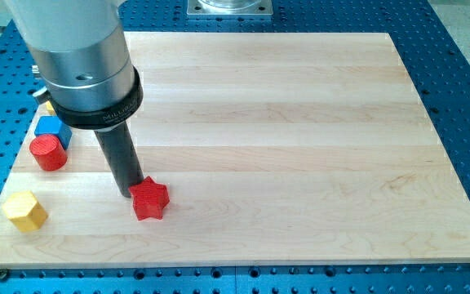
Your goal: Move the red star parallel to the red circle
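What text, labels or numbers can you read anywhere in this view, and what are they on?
None can be read.
Black collar on the arm above my tip: faint pale lettering, too small and blurred to make out.
Red star, red circle and wooden board: no markings.
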You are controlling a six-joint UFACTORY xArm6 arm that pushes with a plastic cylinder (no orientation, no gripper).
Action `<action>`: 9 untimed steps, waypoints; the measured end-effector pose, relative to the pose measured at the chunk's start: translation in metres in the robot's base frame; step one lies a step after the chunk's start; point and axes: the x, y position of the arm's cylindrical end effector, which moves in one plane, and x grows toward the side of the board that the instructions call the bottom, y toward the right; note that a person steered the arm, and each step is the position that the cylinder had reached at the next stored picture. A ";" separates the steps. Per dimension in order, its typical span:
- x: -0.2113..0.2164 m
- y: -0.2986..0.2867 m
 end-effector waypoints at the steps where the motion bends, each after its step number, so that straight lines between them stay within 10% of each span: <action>1: 0.012 -0.048; 4: 0.027 0.091; 9: 0.030 0.092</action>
